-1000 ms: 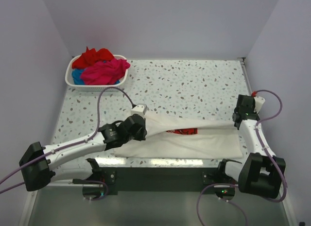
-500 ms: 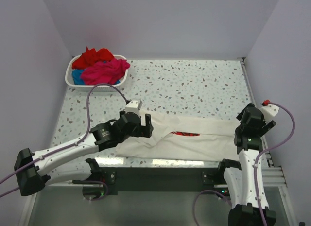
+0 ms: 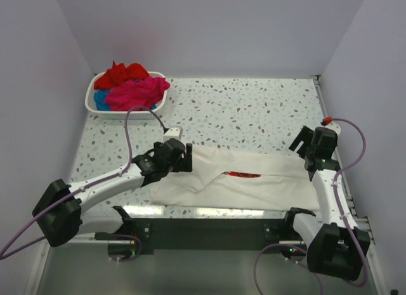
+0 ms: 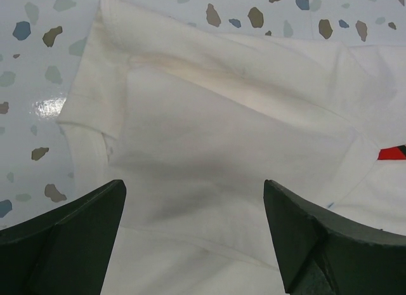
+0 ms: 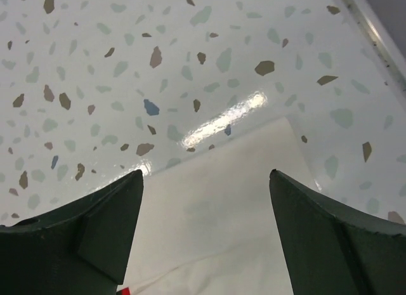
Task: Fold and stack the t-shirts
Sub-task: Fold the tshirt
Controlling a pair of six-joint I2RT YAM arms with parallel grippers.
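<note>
- Left gripper [image 3: 183, 160]: jaws spread wide, nothing between them; poised over the left end of the white t-shirt [image 3: 254, 186]. In the left wrist view the two dark fingers [image 4: 70, 238] frame folded white cloth, with layered edges and a seam running across.
- Right gripper [image 3: 309, 143]: jaws spread wide, holding nothing; at the far right corner of the white t-shirt. In the right wrist view a cloth corner lies between the fingers [image 5: 330, 238], with bare speckled surface beyond it.
- White t-shirt: lies as a long folded band across the near part of the table [image 3: 254, 108], flat, and spans from one gripper to the other.
- Red print [image 3: 241, 174]: a thin sliver shows in a fold near the middle of the white t-shirt.
- Basket [image 3: 127, 115]: white, slatted; well beyond the left end of the white t-shirt, at the far left corner.
- Red t-shirt [image 3: 124, 74], magenta-pink t-shirt [image 3: 139, 92], blue t-shirt [image 3: 100, 99]: bunched together in the basket, well apart from the white t-shirt.
</note>
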